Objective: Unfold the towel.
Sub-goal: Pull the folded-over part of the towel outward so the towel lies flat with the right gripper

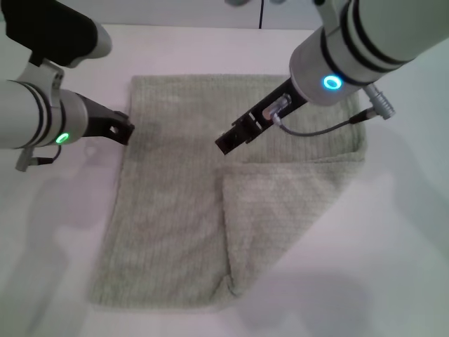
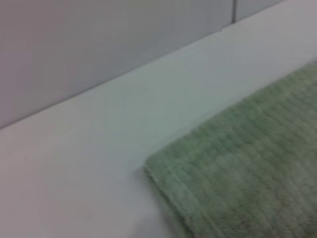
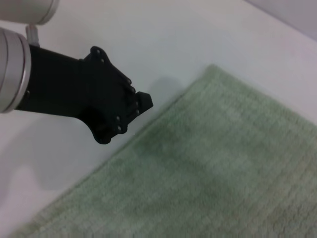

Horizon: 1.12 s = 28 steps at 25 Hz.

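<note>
You have one towel [image 1: 175, 210] to work with, two grippers, and nothing else loose on the surface. The towel lies flat on the white table [image 1: 393, 267], running from the far middle of the work area to the near edge. Its near right part is still folded over: a doubled flap [image 1: 280, 217] covers that quarter, with its fold line running diagonally along the cloth's near right side and its far edge crossing to the right hem.

The left gripper [image 1: 125, 129] sits at the towel's far left edge, low by the hem, just beside the cloth; the right wrist view shows it there too [image 3: 141, 101], its jaws together, but you cannot tell whether they touch the cloth. The right gripper [image 1: 228, 142] hangs over the towel's middle, just beyond the flap's far left corner, and its jaw state cannot be made out.

The tabletop is plain matte white. At its far side a pale wall [image 2: 99, 44] rises, with a dark vertical seam.
</note>
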{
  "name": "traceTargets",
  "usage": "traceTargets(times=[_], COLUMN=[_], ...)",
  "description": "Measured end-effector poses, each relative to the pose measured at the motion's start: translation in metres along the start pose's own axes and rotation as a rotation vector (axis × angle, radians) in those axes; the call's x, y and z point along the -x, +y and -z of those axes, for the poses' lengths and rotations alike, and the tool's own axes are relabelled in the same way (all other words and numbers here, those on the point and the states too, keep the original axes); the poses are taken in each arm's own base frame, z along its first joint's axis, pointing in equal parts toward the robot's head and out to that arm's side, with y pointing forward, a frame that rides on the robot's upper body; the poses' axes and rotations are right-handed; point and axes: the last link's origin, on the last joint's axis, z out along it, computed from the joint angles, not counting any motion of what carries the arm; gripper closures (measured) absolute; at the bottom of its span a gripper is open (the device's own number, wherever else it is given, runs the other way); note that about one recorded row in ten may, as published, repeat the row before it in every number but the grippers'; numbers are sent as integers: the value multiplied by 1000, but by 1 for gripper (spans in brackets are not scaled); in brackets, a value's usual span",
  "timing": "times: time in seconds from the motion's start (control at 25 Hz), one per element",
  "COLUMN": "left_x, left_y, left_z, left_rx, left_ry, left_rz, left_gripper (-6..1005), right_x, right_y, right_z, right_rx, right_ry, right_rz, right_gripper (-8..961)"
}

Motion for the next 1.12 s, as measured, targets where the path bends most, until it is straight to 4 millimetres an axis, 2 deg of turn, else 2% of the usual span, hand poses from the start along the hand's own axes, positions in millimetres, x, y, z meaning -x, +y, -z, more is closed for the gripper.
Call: traceTargets(times=[0.28, 0.6, 1.12], left_x=[1, -1, -14], left_y=[8, 13, 21], left_z=[-13, -16, -15], left_rx=[21, 40, 71], left_ry=[-23, -12, 17], left_rz=[-19, -17, -34], left_gripper=[1001, 1000, 1000], right_x=[-4, -12, -11], right_y=[-3, -2, 2], right_z=[-20, -34, -29], right_rx=[-6, -7, -7], right_ry=[19, 52, 41], right_rz=[-2, 3, 20], right_gripper=[122, 123, 123])
